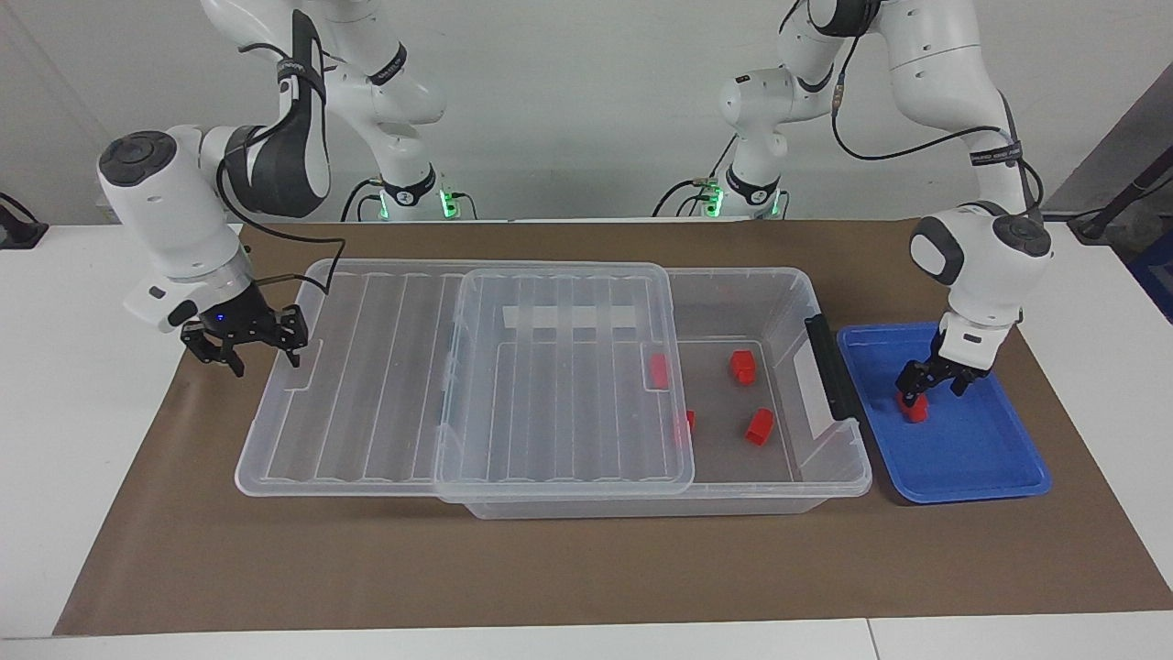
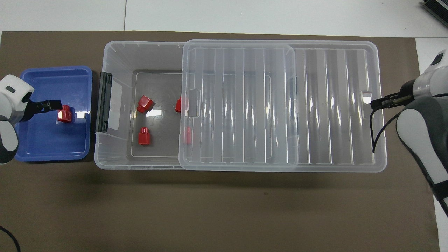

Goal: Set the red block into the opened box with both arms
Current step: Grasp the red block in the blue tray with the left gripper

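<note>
While the block lay in the tray, the left gripper was coming down above and beside it, fingers apart; small, light and rigid, it likely suited a flat-side pinch. The right gripper stood open at the lid.

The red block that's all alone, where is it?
The red block sits in the blue tray, beside the box at the left arm's end, with the left gripper open just above and beside it.

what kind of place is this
Probably a robotics lab test bench: two white robot arms mounted at a white table, a brown paper mat, and a staged clear storage box with red blocks.
</note>
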Motion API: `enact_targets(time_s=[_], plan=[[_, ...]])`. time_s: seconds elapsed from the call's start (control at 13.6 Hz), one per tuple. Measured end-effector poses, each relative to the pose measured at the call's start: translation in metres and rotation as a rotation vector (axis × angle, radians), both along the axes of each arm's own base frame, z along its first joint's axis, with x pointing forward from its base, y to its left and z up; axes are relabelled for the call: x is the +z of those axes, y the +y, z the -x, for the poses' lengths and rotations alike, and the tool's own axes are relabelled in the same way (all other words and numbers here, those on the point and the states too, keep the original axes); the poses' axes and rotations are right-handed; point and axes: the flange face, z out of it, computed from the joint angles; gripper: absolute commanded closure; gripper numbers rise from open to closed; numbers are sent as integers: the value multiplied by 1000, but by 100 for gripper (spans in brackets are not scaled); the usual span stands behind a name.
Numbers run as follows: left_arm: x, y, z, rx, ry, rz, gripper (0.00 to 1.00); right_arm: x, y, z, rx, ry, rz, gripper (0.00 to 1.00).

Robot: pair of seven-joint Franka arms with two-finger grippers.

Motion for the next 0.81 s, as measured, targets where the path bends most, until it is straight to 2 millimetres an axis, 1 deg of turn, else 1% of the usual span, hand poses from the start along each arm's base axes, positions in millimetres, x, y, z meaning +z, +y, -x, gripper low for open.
enact_targets(time_s=[0.15, 0.22, 0.37, 0.51, 0.66, 0.73, 0.81], plan=[[-5, -3, 0, -5, 8, 2, 0, 6, 4, 0, -13, -7, -1, 1], [-5, -3, 0, -10, 8, 1, 1, 13, 10, 3, -42, -4, -5, 1], [-6, -7, -1, -37, 11, -2, 1, 35, 30, 12, -111, -1, -12, 1], [-9, -10, -1, -72, 18, -7, 1, 59, 50, 25, -169, 3, -18, 1], [-13, -10, 0, -106, 26, -12, 1, 78, 70, 37, -190, 5, -19, 1], [-14, -10, 1, -125, 30, -15, 4, 85, 79, 41, -187, 5, -19, 1], [-16, -9, 2, -143, 32, -19, 10, 94, 86, 43, -183, 9, -19, 1]])
